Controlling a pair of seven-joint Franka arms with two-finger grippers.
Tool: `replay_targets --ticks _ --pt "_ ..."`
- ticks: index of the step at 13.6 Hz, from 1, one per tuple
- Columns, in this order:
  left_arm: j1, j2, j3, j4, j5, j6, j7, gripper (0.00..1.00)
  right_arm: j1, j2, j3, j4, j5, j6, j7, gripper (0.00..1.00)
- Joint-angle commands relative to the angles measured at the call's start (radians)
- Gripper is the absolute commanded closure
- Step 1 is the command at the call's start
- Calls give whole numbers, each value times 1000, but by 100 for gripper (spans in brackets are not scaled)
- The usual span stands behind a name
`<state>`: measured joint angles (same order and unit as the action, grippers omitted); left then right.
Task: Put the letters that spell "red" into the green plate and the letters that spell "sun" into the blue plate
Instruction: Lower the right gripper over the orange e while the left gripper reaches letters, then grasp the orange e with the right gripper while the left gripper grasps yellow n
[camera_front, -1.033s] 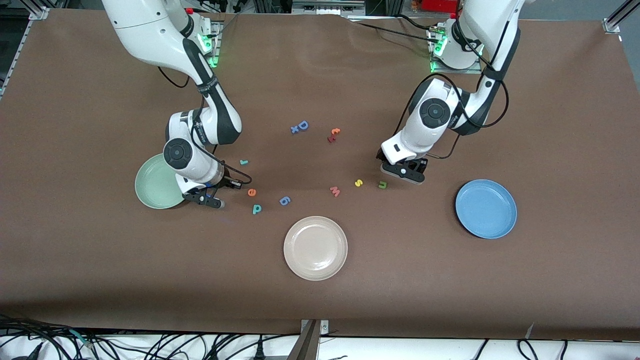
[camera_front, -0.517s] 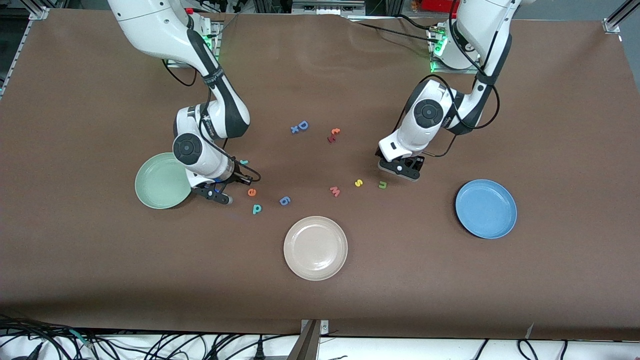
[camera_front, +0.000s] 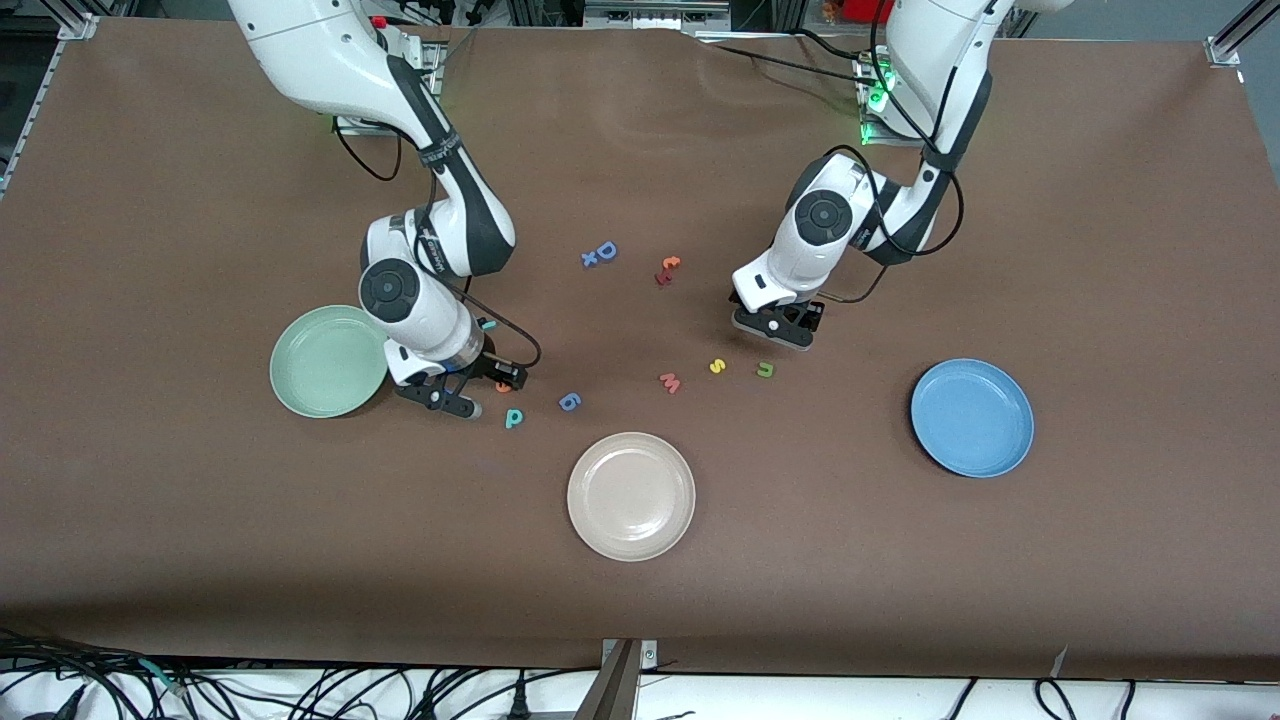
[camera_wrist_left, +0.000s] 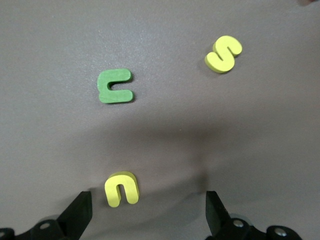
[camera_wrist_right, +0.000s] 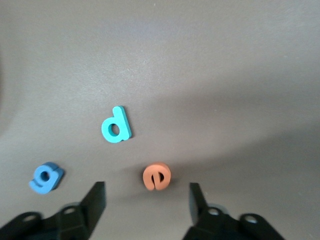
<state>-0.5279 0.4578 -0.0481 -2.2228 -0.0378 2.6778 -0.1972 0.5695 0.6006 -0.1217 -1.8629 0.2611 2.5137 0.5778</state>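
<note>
Looking down, you have a brown table (camera_front: 900, 560) with cables along the edge nearest the front camera.

Count three plates: the green plate (camera_front: 322, 362) toward the right arm's end, the blue plate (camera_front: 972, 417) toward the left arm's end, and a beige plate (camera_front: 631, 496) between them, nearest the front camera. All three hold nothing.

The right gripper (camera_front: 452, 398) sits low just beside the green plate, its jaws spread and holding nothing; in its wrist view the orange e (camera_wrist_right: 156, 177) lies between the fingers, with the teal d (camera_wrist_right: 116, 126) and a blue 6-like letter (camera_wrist_right: 46, 177) near it. The teal r (camera_front: 488, 324) peeks out beside the right arm.

The left gripper (camera_front: 775, 331) hangs over the table with jaws wide apart and nothing in them. Its wrist view shows the yellow u (camera_wrist_left: 122, 189) between the fingers, the green n (camera_wrist_left: 115, 86) and the yellow s (camera_wrist_left: 223, 53) past it.

Spare letters: a pink w (camera_front: 670, 382), a blue D (camera_front: 606, 250) with a small blue piece touching it, and an orange and red pair (camera_front: 667, 269).

You have open brown surface around each plate.
</note>
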Motion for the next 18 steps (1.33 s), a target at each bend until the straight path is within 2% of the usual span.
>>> replay_targets --ticks 1,4,5,8,12,13,15,18 --pt "0 12 13 0 39 34 -27 1 9 62 -4 24 -48 51 -6 14" --pt "2 18 13 6 39 34 -28 6 9 73 -4 18 -51 51 1 15" --pt "2 18 14 6 39 34 -28 7 9 73 -4 15 -52 50 4 23" --pt "2 16 13 5 39 34 -28 21 7 73 -4 10 -52 45 5 71" --pt "8 12 13 3 39 34 -27 37 7 73 -4 8 -51 43 5 94" --pt "9 10 13 3 41 34 -28 42 9 71 -6 8 -51 42 4 94" --pt "14 10 13 3 41 34 -27 45 9 45 -16 10 -52 -5 -6 94" --pt "31 9 13 2 42 34 -24 47 6 -66 -93 19 -56 -207 -76 94"
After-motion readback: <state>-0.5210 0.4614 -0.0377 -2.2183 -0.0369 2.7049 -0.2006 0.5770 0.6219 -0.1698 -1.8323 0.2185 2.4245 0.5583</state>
